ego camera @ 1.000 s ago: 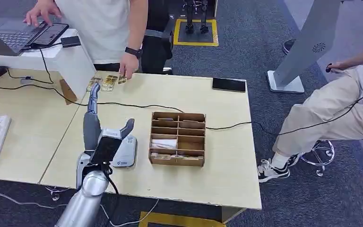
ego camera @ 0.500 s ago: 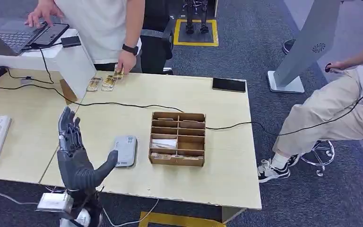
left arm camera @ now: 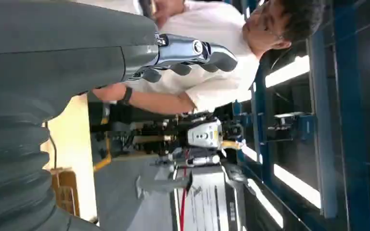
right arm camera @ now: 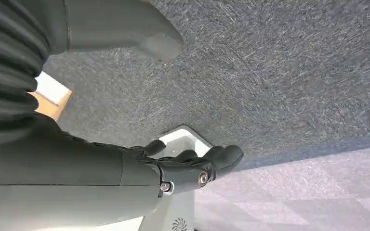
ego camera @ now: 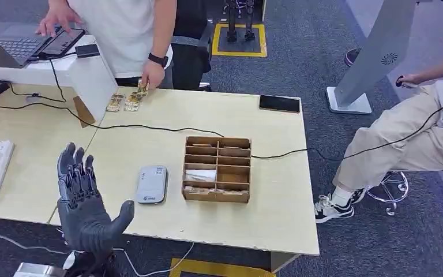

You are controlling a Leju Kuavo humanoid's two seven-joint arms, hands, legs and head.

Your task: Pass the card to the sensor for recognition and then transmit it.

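Our left hand (ego camera: 83, 208) hovers upright at the desk's (ego camera: 265, 213) near edge, fingers (ego camera: 74, 173) spread and empty. The cards (ego camera: 126, 102) lie well beyond it at the far edge, under a person's hand (ego camera: 151, 75). Our right hand (right arm camera: 183, 166) hangs empty over the floor, fingers loosely apart.

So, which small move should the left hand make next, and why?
Probably reach forward toward the person's hand, which pinches a card at the table's far edge. The left hand is raised, palm open, fingers apart and empty, near the front edge beside the grey sensor. It needs a card before anything can be scanned.
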